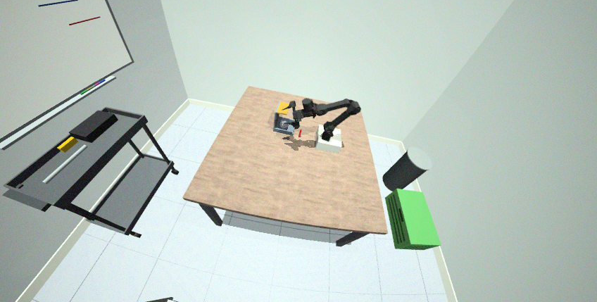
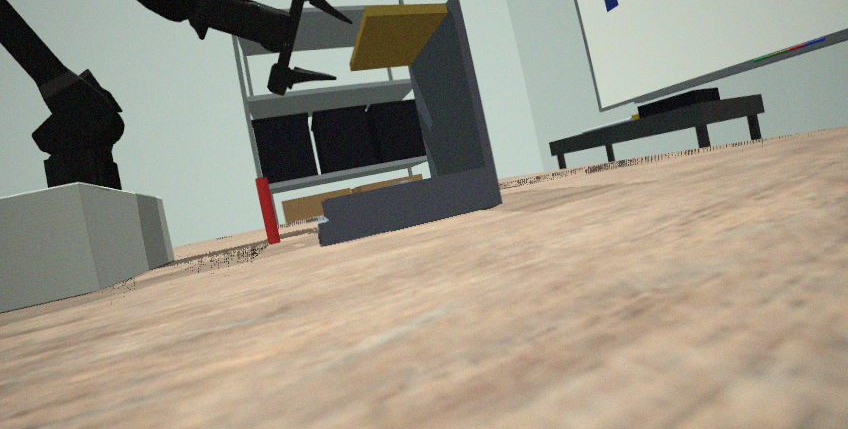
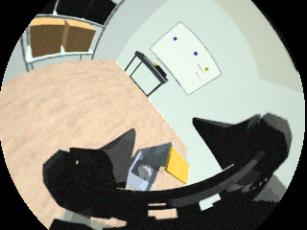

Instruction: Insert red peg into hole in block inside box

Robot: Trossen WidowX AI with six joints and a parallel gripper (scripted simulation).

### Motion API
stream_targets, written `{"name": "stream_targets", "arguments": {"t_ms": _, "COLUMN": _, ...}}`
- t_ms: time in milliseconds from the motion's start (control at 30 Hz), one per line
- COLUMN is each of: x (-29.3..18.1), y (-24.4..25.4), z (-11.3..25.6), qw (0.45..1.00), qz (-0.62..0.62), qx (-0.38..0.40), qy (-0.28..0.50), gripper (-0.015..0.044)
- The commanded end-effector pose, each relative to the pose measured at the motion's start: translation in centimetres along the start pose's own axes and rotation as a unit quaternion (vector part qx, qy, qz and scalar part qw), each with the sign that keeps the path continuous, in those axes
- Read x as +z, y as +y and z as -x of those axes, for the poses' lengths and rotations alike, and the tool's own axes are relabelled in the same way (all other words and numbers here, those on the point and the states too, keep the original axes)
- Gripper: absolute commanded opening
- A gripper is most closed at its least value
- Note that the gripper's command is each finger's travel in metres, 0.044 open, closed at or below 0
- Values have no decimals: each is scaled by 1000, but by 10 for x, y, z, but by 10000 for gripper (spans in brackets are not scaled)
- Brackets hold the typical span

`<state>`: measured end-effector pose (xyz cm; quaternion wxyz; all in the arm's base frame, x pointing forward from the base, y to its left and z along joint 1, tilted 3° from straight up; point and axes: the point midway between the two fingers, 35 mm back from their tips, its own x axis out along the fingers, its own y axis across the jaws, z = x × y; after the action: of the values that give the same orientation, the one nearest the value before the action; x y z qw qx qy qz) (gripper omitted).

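Note:
The red peg (image 1: 300, 133) (image 2: 267, 210) stands upright on the table between the arm's base and the box's open front. I cannot see it in the wrist view. The grey-blue box (image 2: 410, 201) (image 3: 158, 153) has a yellow roof (image 1: 281, 105) (image 2: 392, 38) (image 3: 177, 165) sticking out from its back wall. The block (image 3: 144, 172) shows as a pale round shape on the box floor; its hole is not clear. My gripper (image 1: 283, 117) (image 2: 343, 50) (image 3: 164, 126) is wide open and empty. It is high above the peg, its fingertips pointing toward the roof's front edge, one finger higher than the other.
The arm stands on a white base block (image 1: 328, 143) (image 2: 47, 240) on the wooden table (image 1: 267, 177) (image 2: 476, 317) (image 3: 72, 96). The box's low side wall runs beside its floor. A shelf rack (image 2: 333, 91), a cart (image 1: 100, 165) and a green crate (image 1: 419, 219) are beyond the table.

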<state>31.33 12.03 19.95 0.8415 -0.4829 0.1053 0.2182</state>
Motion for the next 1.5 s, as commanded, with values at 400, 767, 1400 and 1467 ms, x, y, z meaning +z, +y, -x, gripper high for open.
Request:
{"name": "stream_targets", "arguments": {"t_ms": 400, "x": -36, "y": 12, "z": 4, "qw": 966, "qz": -254, "qx": 22, "qy": 35, "gripper": 440}}
{"name": "stream_targets", "arguments": {"t_ms": 767, "x": -59, "y": 20, "z": 8, "qw": 903, "qz": -425, "qx": 25, "qy": 61, "gripper": 440}}
{"name": "stream_targets", "arguments": {"t_ms": 1400, "x": -95, "y": 35, "z": 18, "qw": 719, "qz": -687, "qx": 12, "qy": 105, "gripper": 440}}
{"name": "stream_targets", "arguments": {"t_ms": 1467, "x": -98, "y": 37, "z": 20, "qw": 695, "qz": -711, "qx": 9, "qy": 109, "gripper": 440}}
